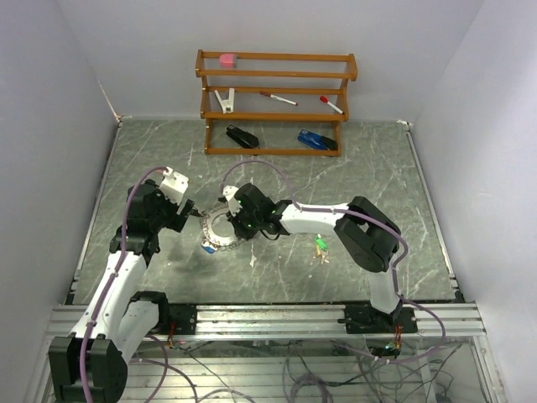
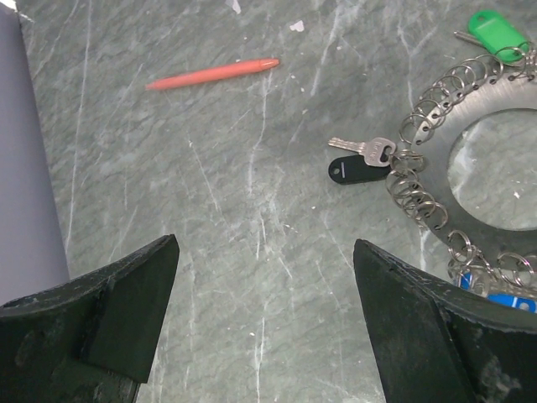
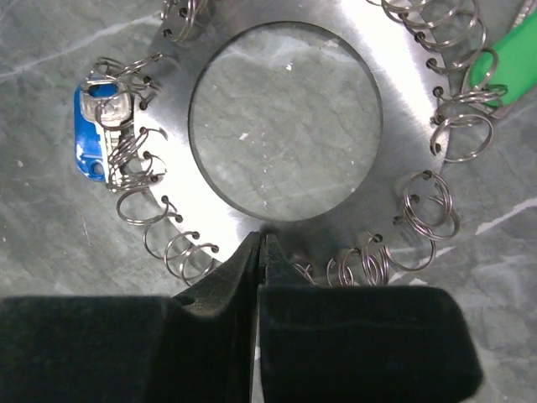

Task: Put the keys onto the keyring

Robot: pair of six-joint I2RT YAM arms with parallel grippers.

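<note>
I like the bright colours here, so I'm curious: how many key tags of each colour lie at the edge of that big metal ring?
Green tag: 1
Black tag: 1
Blue tag: 1
Total: 3

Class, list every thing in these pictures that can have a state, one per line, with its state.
left gripper, open, empty.
right gripper, shut, tips at the keyring's inner edge.
keyring, lying flat.
blue-tagged key, hooked on a small ring of the keyring.
black-tagged key, at the keyring's fringe, seemingly attached.
loose keys, lying apart from the keyring, not yet on it.
</note>
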